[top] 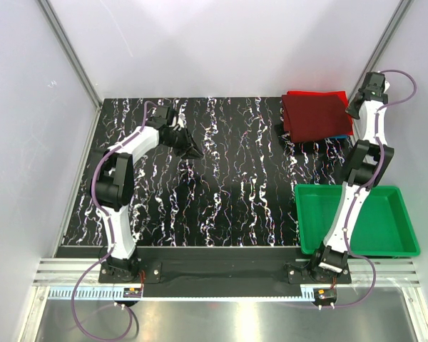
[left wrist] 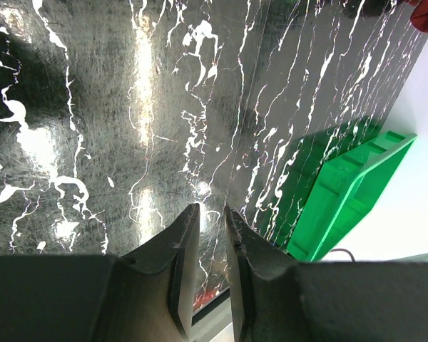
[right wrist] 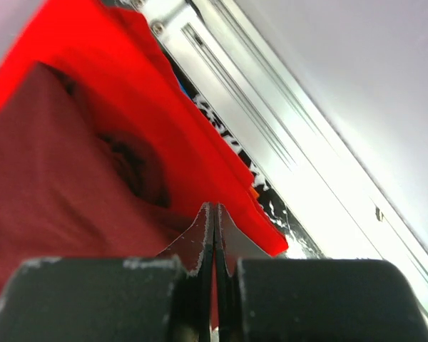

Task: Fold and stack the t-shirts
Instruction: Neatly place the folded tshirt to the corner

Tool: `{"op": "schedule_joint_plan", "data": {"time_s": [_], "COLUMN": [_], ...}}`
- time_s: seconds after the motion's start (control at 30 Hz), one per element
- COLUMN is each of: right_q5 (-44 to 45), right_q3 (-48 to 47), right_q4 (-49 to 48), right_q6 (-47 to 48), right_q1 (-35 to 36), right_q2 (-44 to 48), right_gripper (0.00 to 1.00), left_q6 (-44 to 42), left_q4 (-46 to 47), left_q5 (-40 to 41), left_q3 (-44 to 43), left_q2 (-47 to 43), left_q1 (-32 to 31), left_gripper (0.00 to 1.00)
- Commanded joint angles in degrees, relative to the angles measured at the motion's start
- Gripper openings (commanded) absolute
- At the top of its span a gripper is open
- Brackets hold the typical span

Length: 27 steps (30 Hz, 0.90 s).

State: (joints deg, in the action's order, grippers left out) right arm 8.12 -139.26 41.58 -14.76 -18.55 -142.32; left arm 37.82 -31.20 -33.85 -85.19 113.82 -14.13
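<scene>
The t-shirts (top: 315, 117) are pictured stacked at the bench's (top: 235, 192) one o'clock corner, at nine o'clock of the clenched right tool (top: 355, 108), the nearer one. The left tool (top: 194, 151) is seen slightly parted, well apart.

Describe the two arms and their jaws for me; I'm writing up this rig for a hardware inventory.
Both look alike. The left arm and right arm have white link shells between black joint housings, and each stands on a black base. A purple cable loops along each arm and trails out at the base. The jaws are dark, matte, tapered wedges narrowing to thin tips.
</scene>
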Motion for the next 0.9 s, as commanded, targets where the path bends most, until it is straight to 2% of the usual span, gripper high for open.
{"op": "schedule_joint_plan", "data": {"time_s": [0.0, 0.17, 0.33, 0.5, 0.53, 0.63, 0.67, 0.7, 0.77, 0.8, 0.83, 0.87], "right_q5": [0.84, 2.77, 5.85, 4.02, 1.4, -2.3, -4.49, -6.43, -7.94, -10.21, -14.49, -15.93], "right_q3": [-2.51, -2.34, -0.66, -0.31, 0.21, 4.51, 8.88, 10.92, 15.66, 17.43, 19.1, 22.6], "right_q4": [1.3, 6.04, 9.91, 18.17, 19.05, 21.08, 19.86, 19.16, 18.62, 18.19, 16.79, 16.17], "right_q6": [0.09, -2.01, -4.48, -6.68, -6.94, -8.61, -9.57, -9.58, -11.24, -11.95, -12.39, -13.26], "right_q1": [0.26, 0.26, 0.26, 1.84, 2.37, 5.78, 6.67, 7.72, 10.72, 11.42, 12.3, 13.96], "right_q2": [0.73, 2.65, 8.36, 15.29, 16.8, 24.24, 26.63, 28.83, 34.99, 39.1, 41.05, 42.99], "right_gripper": [0.02, 0.02, 0.03, 0.07, 0.08, 0.18, 0.21, 0.32, 0.41, 0.54, 0.62, 0.77], "left_q6": [0.41, -0.56, -0.91, -1.52, -1.87, -2.4, -2.4, -2.06, -1.44, -1.0, -0.91, -1.08], "left_q4": [-0.26, -2.02, -0.71, 0.0, 0.0, 0.44, 0.79, 1.23, 1.58, 1.67, 1.93, 1.59], "left_q5": [0.09, 0.09, -0.52, 0.27, 0.62, 1.76, 2.03, 2.38, 3.51, 3.96, 4.22, 5.18], "left_q3": [-3.05, -3.5, 0.1, 1.43, 1.34, 1.69, 2.13, 2.65, 3.88, 4.15, 4.5, 4.42], "left_q2": [-3.6, -6.41, -10.1, -16.07, -17.04, -21.61, -22.84, -24.16, -28.38, -30.04, -32.93, -34.44], "left_q1": [0.24, 0.33, 0.33, 0.42, 0.42, 0.51, 0.51, 0.51, 0.51, 0.51, 0.51, 0.51], "left_gripper": [0.25, 0.26, 0.26, 0.26, 0.27, 0.27, 0.27, 0.27, 0.27, 0.28, 0.28, 0.29]}}
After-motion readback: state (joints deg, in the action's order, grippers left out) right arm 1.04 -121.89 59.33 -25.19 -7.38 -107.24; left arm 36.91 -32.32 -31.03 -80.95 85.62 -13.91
